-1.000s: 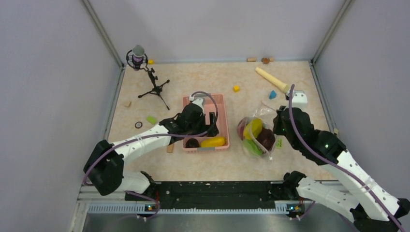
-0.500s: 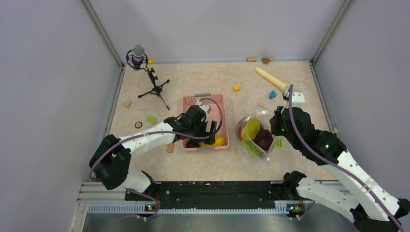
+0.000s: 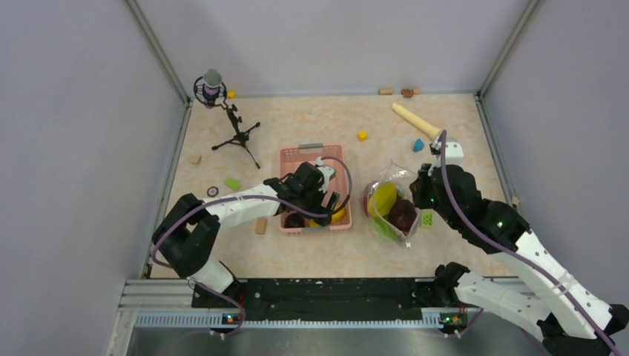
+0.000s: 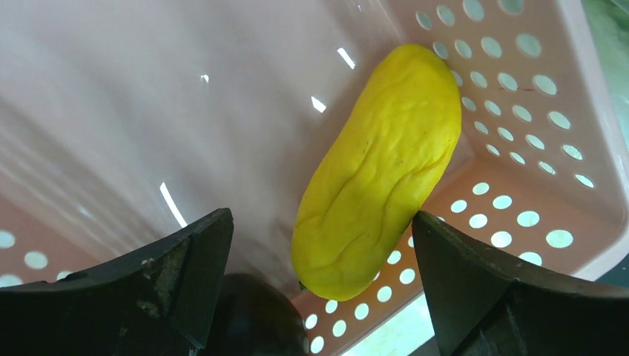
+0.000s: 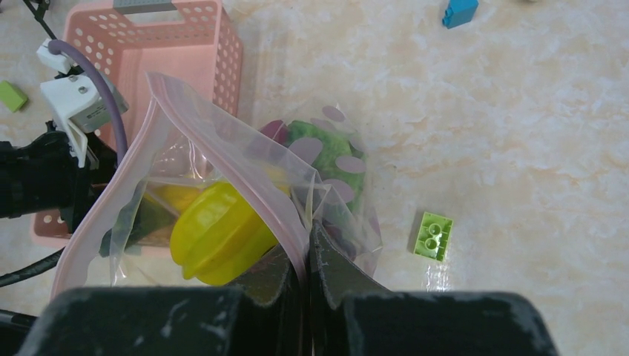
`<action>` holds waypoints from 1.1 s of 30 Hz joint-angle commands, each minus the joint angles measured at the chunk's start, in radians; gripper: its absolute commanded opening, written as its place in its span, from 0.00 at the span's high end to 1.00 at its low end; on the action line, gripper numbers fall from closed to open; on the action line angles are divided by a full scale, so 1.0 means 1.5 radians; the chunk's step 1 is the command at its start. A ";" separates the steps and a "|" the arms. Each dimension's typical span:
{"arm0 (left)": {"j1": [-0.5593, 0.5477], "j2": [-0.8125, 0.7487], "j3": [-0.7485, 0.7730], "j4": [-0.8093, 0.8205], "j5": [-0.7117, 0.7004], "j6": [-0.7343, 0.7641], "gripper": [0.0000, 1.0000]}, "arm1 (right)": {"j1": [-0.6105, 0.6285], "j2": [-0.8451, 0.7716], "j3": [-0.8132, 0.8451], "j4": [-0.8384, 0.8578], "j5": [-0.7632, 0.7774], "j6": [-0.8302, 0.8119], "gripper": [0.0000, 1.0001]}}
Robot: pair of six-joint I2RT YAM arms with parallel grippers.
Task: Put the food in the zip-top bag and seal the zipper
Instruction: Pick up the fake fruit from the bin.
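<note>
In the pink basket [image 3: 310, 150] lie a yellow fruit [image 4: 382, 163] and dark piece [image 4: 252, 326], left gripper [image 4: 319, 222] agape above. The right gripper [image 5: 304, 256] pinches the part-filled zip-top bag [image 5: 334, 170], green brick [image 5: 433, 235] beside.

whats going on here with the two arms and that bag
The right gripper is shut on the rim of the zip-top bag, holding its mouth open; a ridged yellow fruit and green lettuce sit inside. The left gripper is open, down in the pink basket, aimed at a long yellow fruit with a dark piece beside it. The bag is unsealed.
</note>
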 commanded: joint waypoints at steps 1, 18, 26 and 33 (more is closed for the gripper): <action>-0.004 0.024 0.022 0.037 0.018 0.042 0.08 | -0.001 -0.007 -0.001 0.027 0.002 -0.010 0.96; -0.003 0.079 0.059 0.056 0.044 0.033 0.72 | 0.000 -0.006 -0.003 0.027 0.013 -0.009 0.96; -0.002 0.017 0.085 0.039 -0.027 0.024 1.00 | -0.001 -0.008 -0.003 0.027 0.015 -0.007 0.96; -0.002 -0.087 0.098 0.073 -0.028 0.007 1.00 | -0.001 -0.010 -0.003 0.027 0.018 -0.008 0.96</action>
